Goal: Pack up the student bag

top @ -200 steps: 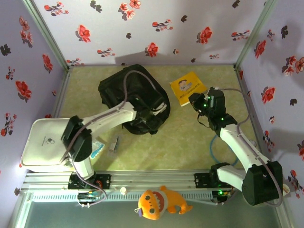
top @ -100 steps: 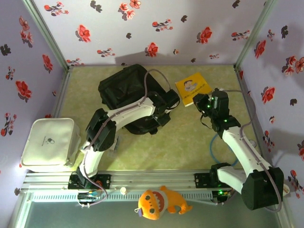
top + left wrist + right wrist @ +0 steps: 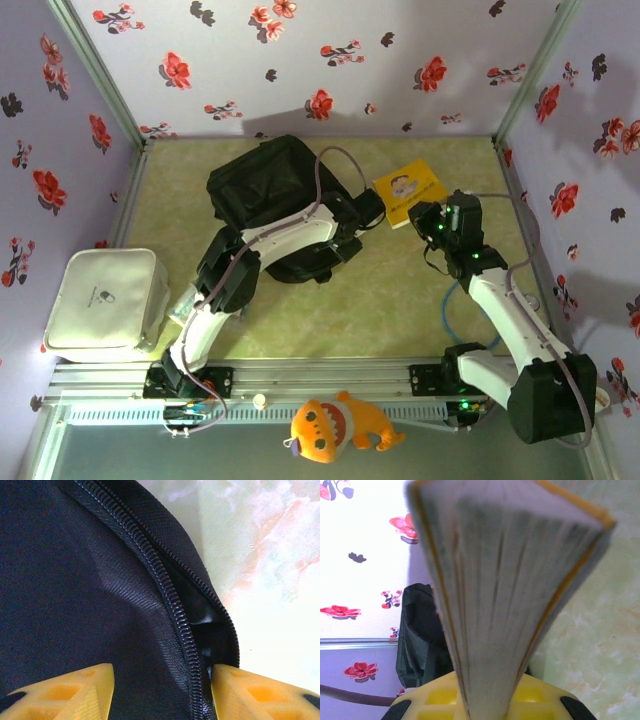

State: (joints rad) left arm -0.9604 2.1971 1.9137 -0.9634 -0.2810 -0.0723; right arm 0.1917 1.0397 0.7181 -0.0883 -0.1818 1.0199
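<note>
Bag [image 3: 265, 185]: one, black, soft, zip [image 3: 175, 615] gaping. One yellow book [image 3: 408, 187], pinched in the right hand [image 3: 482, 700]; left hand [image 3: 161, 680] spread astride the zip. One white case [image 3: 105, 300].

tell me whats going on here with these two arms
They are packing the black student bag. The right gripper is shut on a yellow book, holding it off the table just to the right of the bag. The left gripper is at the bag's zip, jaws open on either side of the zip edge, where the opening gapes slightly. A white case sits at the left.
</note>
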